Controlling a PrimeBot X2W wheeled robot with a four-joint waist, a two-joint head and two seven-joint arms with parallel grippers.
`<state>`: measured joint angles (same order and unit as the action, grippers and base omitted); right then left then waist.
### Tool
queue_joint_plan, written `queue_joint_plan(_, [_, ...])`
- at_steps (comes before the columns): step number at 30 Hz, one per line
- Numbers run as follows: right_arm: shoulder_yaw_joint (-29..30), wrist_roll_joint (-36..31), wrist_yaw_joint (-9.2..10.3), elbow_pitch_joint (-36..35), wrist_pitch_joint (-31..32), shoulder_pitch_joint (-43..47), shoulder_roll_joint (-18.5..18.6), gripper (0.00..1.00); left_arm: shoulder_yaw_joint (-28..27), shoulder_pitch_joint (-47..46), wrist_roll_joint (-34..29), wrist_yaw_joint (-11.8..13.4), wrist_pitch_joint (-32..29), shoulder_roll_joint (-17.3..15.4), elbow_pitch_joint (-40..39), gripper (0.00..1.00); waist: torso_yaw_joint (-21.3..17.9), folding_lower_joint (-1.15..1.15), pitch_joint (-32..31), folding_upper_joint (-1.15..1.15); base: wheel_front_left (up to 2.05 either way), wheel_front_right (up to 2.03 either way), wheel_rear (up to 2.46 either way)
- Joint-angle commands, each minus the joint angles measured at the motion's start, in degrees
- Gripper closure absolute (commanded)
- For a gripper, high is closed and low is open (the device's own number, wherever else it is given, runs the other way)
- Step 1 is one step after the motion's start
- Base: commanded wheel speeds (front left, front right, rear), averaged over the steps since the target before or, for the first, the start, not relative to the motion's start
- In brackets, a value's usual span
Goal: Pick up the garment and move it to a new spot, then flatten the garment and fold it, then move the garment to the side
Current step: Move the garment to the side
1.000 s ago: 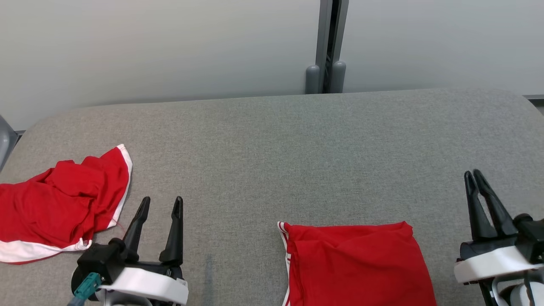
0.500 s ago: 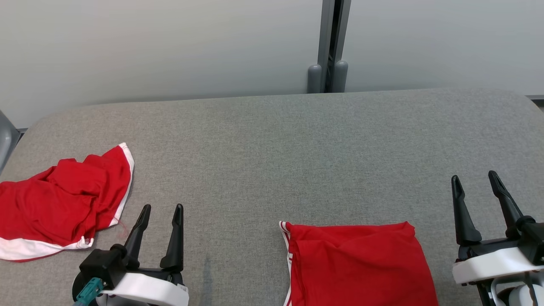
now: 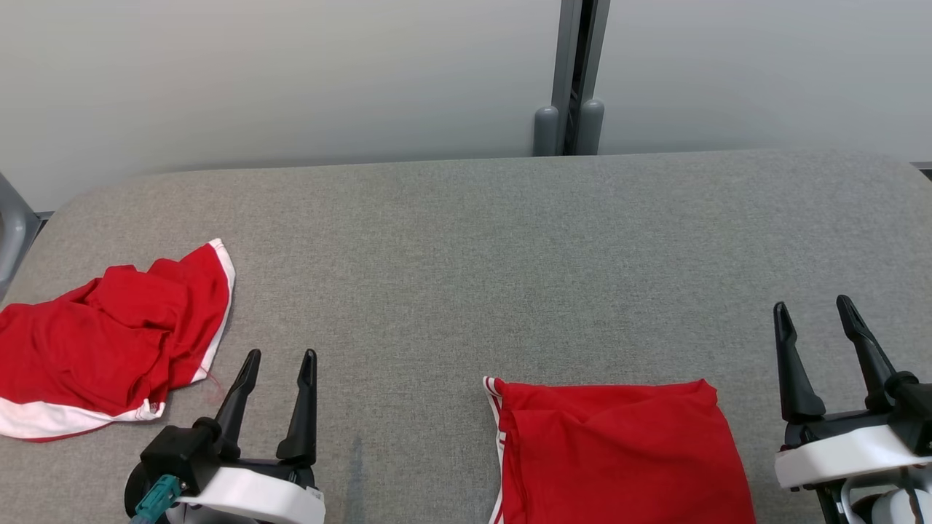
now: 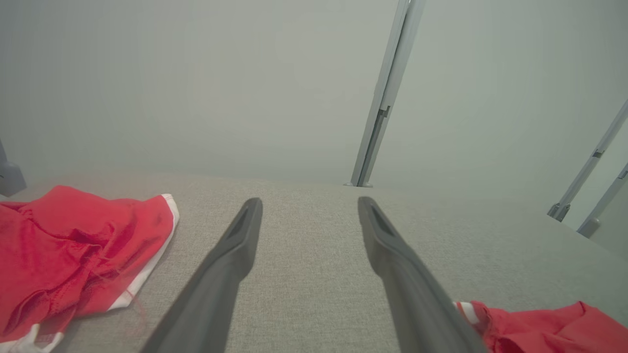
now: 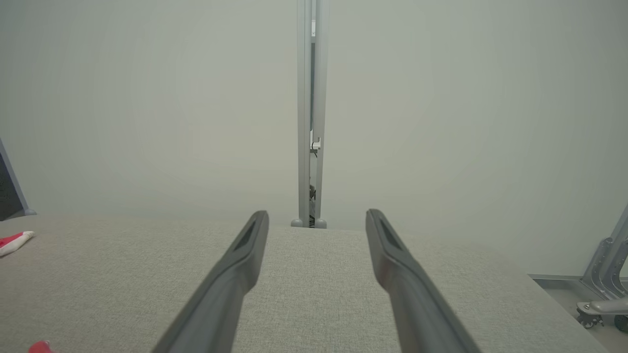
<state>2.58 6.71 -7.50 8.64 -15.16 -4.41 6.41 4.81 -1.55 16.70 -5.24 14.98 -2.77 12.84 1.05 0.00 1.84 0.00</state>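
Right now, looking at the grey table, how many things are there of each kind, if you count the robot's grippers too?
Red garments: 2, the crumpled garment and the folded garment
Grippers: 2, the left gripper and the right gripper, both open
Total: 4

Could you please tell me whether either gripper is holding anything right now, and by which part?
Nothing is held: the left gripper and the right gripper are both open and empty.

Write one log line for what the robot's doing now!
left gripper: open, empty | right gripper: open, empty | crumpled red white-trimmed garment: far left | folded red garment: between grippers
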Motion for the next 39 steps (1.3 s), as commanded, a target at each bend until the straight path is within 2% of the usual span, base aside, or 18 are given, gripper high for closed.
queue_joint_plan(1, [-0.11, 0.35, 0.02, -0.11, -0.06, 0.08, 0.41, 0.0, -0.06, -0.26, -0.23, 0.15, 0.2, -0.26, -0.14, 0.0, 0.01, 0.0, 0.05, 0.0, 0.0, 0.0, 0.0])
queue_joint_plan(29, [-0.87, 2.33, 0.02, 1.04, -0.06, 0.85, 0.63, 0.0, 0.38, -0.62, 0.15, -0.18, 0.2, -0.25, 0.14, 0.0, 0.49, 0.0, 0.65, 0.0, 0.0, 0.0, 0.0])
queue_joint_plan(39, [-9.31, 12.89, 0.01, 17.02, -0.06, 1.0, 2.98, 0.0, 1.21, -1.3, 0.42, -0.37, 0.2, -0.26, 0.59, 0.0, 0.83, 0.0, 2.33, 0.0, 0.0, 0.0, 0.0])
